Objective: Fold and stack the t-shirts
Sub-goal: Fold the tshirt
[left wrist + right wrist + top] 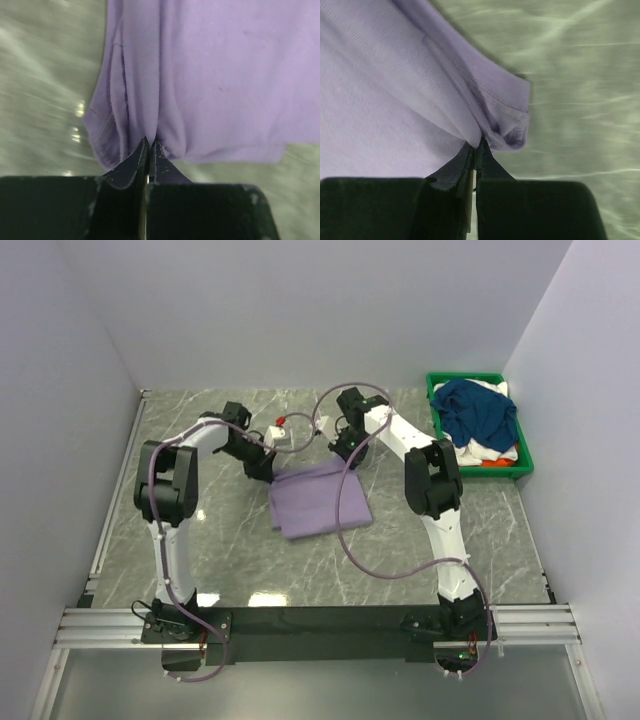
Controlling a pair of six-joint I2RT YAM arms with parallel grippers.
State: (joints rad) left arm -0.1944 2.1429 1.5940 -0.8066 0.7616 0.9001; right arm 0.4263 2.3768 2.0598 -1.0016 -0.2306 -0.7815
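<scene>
Seen from above, the lavender t-shirt [320, 502] lies mid-table, pinched at its 11 o'clock corner by the left gripper [268, 468] and at 1 o'clock by the right gripper [347, 448]. In the left wrist view, the jaws are clamped on bunched hem. The right wrist view shows the same. The edge is best carried level toward 6 o'clock, with both corners even, so the fold lands square.

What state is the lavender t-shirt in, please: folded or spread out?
Folded: the lavender t-shirt forms a compact rectangle, layers doubled at its corners.
</scene>
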